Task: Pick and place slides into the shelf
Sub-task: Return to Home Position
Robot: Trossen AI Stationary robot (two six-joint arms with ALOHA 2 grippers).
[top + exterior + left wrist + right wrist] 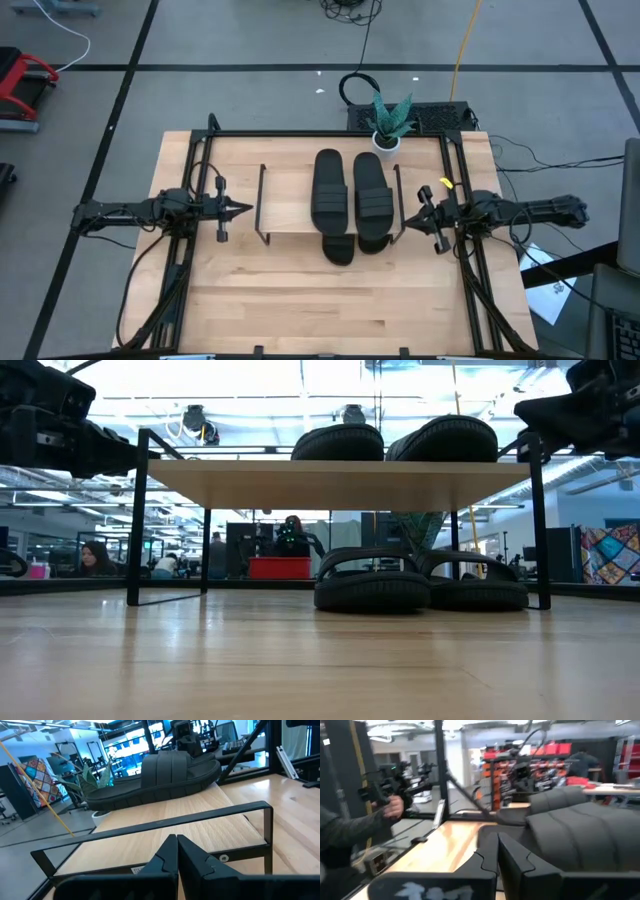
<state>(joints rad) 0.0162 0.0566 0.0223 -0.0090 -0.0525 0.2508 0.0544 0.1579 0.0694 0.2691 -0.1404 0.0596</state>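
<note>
On the shelf (290, 208): two slides on the top board, side by side — left one (329, 186), right one (372, 190).
Under the board: two more slides on the table, toes poking out the near edge (340, 247); low view shows both down there (372, 588).
Left gripper (241, 210): pinched shut, holding nothing, just beside the shelf's left wire frame.
Right gripper (407, 222): shut too, empty, just beside the right frame.
Stage: looks done — all four slides are in the shelf, no loose ones on the table.
Doing it well: pull both arms straight out sideways, clear of the wire frames — don't snag them or nudge the shelf.
Risk: the lower pair overhangs the front; a sweeping arm could drag them out.
</note>
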